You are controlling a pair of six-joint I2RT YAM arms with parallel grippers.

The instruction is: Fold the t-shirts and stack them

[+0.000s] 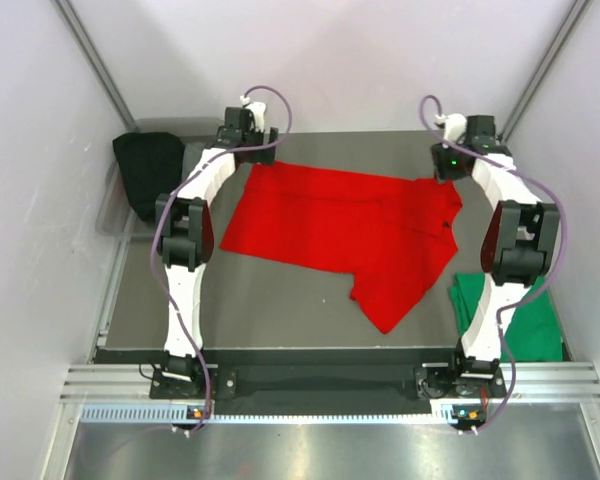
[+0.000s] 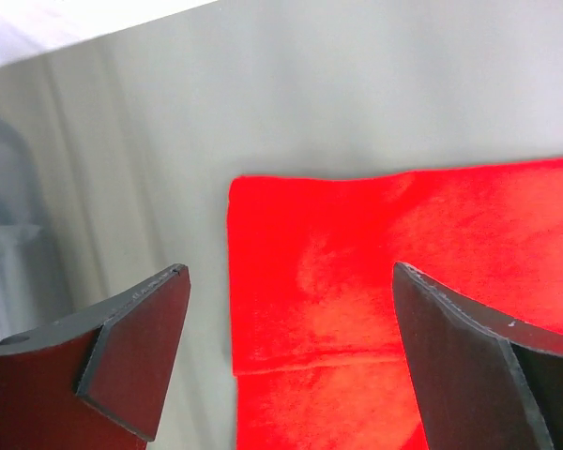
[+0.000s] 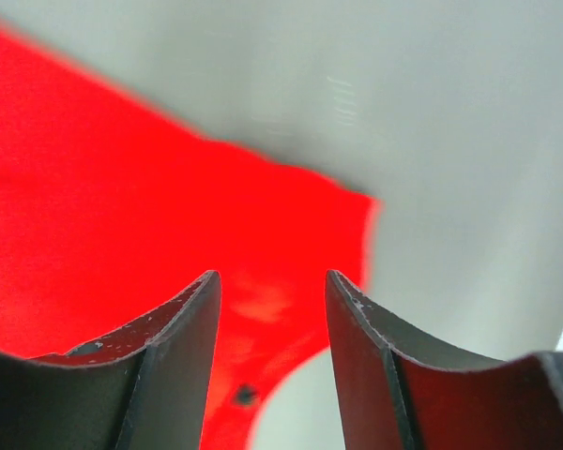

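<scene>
The left gripper (image 2: 289,281) stands wide open and empty, with a corner of the red t-shirt (image 2: 338,244) flat beneath and between its fingers. The right gripper (image 3: 270,281) is parted too, holding nothing, with the shirt's other corner beneath it. The green t-shirt (image 1: 535,325) lies well apart from the right fingers.

Red tee (image 1: 350,225) spread flat, ctr; green tee (image 1: 538,325) folded, near-right.

Bright even light, soft shadows, red t-shirt (image 2: 375,281) glaring and oversaturated, wrist views blurred, perhaps overexposed
</scene>
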